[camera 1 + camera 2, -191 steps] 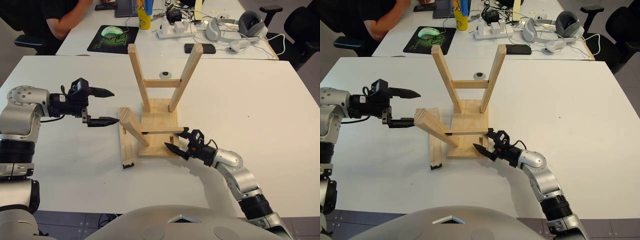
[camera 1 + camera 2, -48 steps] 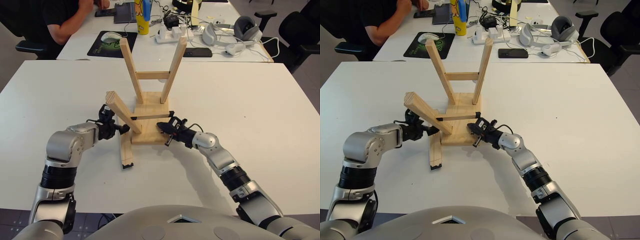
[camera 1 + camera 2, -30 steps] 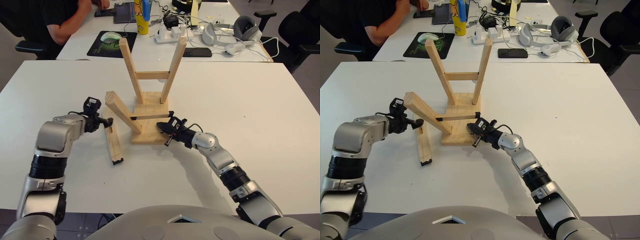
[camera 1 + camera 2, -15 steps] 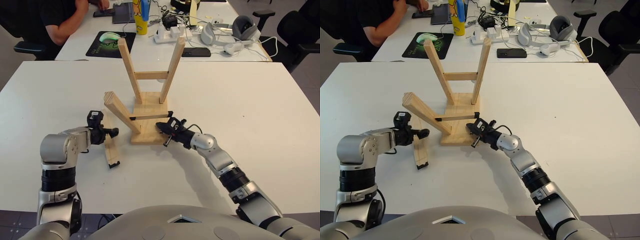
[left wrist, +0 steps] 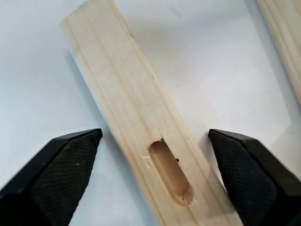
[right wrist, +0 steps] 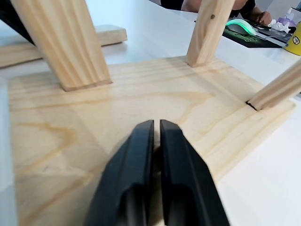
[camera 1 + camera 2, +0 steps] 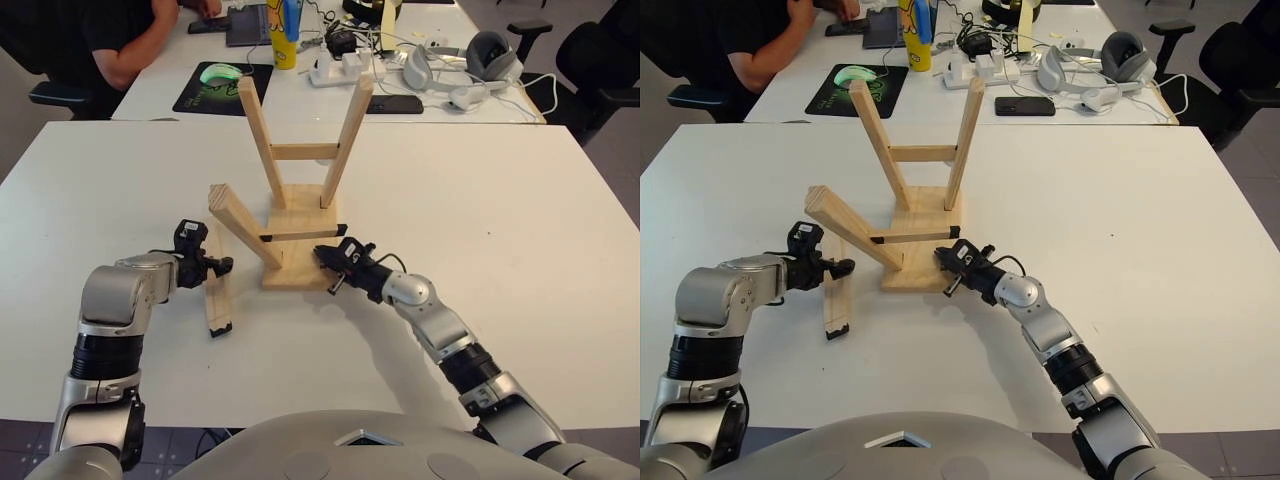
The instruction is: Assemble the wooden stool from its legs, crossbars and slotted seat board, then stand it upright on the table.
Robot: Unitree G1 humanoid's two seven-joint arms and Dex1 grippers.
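The pale wooden slotted seat board [image 7: 300, 268] lies upside down on the white table [image 7: 500, 200], so legs can go in from above. Two upright legs joined by a wooden crossbar [image 7: 304, 151] stand at its far edge, and a third tilted leg [image 7: 240, 222] leans outward. The right gripper [image 6: 156, 125], fingers pressed together, rests its tips on the board, likely to steady it. The left gripper [image 7: 226, 265] spreads wide astride the loose slotted wooden leg [image 5: 136, 117] lying flat, seemingly ready to grasp it.
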